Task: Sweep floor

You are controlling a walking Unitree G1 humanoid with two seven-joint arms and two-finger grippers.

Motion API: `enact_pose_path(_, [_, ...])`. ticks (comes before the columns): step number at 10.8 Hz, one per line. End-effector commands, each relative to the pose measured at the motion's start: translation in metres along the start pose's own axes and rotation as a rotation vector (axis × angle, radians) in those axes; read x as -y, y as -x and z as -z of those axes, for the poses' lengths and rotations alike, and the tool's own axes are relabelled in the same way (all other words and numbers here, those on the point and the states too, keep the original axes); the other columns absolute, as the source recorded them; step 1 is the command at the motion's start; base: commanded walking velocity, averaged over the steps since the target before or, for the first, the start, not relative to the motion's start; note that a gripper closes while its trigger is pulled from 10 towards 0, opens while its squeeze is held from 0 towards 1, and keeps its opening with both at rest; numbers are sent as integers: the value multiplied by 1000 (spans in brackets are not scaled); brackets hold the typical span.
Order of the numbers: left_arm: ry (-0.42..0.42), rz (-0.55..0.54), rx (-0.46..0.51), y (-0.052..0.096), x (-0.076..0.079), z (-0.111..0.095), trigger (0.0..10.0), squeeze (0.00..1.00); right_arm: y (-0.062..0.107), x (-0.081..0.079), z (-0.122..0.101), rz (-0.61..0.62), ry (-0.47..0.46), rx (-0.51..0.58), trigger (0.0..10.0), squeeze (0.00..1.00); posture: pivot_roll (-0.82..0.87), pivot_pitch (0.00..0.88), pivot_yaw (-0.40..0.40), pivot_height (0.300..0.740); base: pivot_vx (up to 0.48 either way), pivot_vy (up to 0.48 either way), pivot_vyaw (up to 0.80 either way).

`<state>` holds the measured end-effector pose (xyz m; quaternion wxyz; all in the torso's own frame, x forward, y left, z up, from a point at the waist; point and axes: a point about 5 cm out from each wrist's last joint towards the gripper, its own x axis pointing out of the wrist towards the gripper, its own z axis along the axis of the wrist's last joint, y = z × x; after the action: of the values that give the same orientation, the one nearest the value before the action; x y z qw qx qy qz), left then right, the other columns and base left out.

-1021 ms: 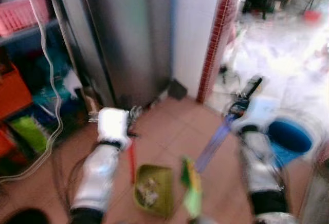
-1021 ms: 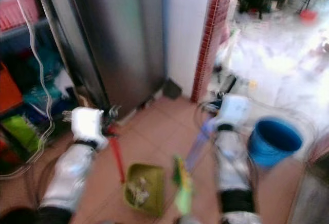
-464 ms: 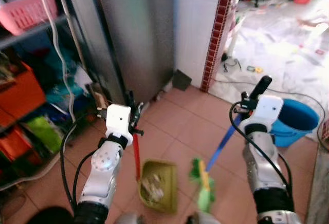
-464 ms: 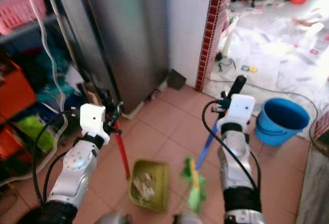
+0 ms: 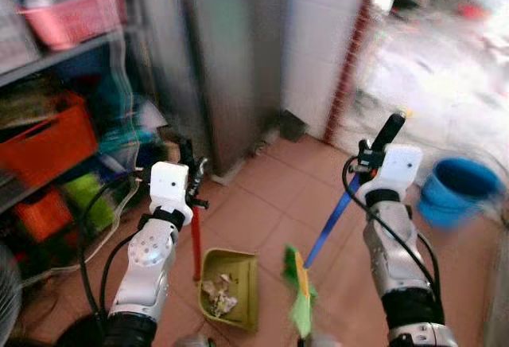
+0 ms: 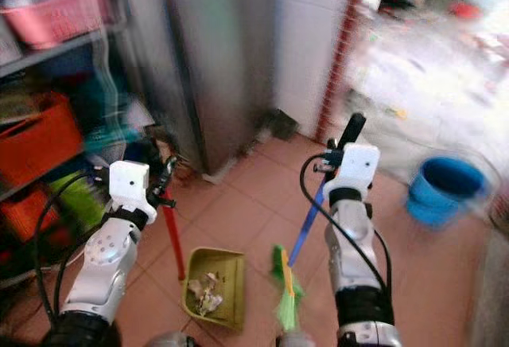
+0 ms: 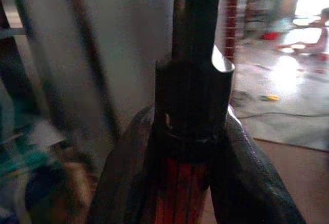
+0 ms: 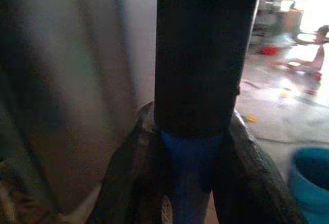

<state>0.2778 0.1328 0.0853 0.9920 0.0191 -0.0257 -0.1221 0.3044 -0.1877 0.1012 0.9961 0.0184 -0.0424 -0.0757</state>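
A yellow-green dustpan [image 5: 229, 286] with crumpled litter in it sits on the terracotta tile floor in front of me. Its red handle [image 5: 196, 243] rises to my left gripper [image 5: 191, 178], which is shut on it; the left wrist view has the fingers [image 7: 247, 183] clamped around the red shaft with its black grip. My right gripper [image 5: 372, 156] is shut on the blue broom handle [image 5: 328, 221], which slants down to green bristles [image 5: 299, 291] just right of the dustpan. In the right wrist view the fingers [image 8: 128, 183] hold the blue shaft [image 8: 189, 183] below a black grip.
A tall steel fridge [image 5: 231, 52] stands ahead. To its left are shelves with an orange crate [image 5: 49, 135] and a pink basket [image 5: 71, 17]. A blue bucket [image 5: 460, 191] stands on the right, beside a red-tiled doorway edge [image 5: 350, 68] opening to a bright room.
The whole view has swung left, so the shelves fill more of the left side. Both grippers keep their hold on the handles, and dustpan and broom stay side by side.
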Motion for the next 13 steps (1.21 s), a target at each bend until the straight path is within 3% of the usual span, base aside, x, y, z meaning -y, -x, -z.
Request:
enact_pose_path(1, [21, 26, 94, -8, 4, -18, 10000, 0, -2, 3, -3, 11, 16, 10, 10000, 0, -71, 0, 19, 740, 0, 450, -769])
enact_pose_path(5, [13, 50, 110, -8, 7, -20, 10000, 0, -2, 4, -2, 12, 15, 8, 10000, 0, -71, 0, 20, 740, 0, 434, -584])
enact_pose_path(7, [14, 61, 116, -8, 8, -20, 10000, 0, -3, 4, -3, 9, 16, 9, 10000, 0, -70, 0, 18, 740, 306, 368, -463])
enact_pose_path(10, [24, 32, 100, -8, 8, -18, 10000, 0, -3, 4, -2, 6, 19, 6, 10000, 0, -70, 0, 15, 740, 0, 0, 0])
enact_pose_path(13, [35, 35, 103, -6, 5, -16, 10000, 0, -4, 3, -2, -6, 24, 6, 10000, 0, -68, 0, 9, 740, 107, 0, -671])
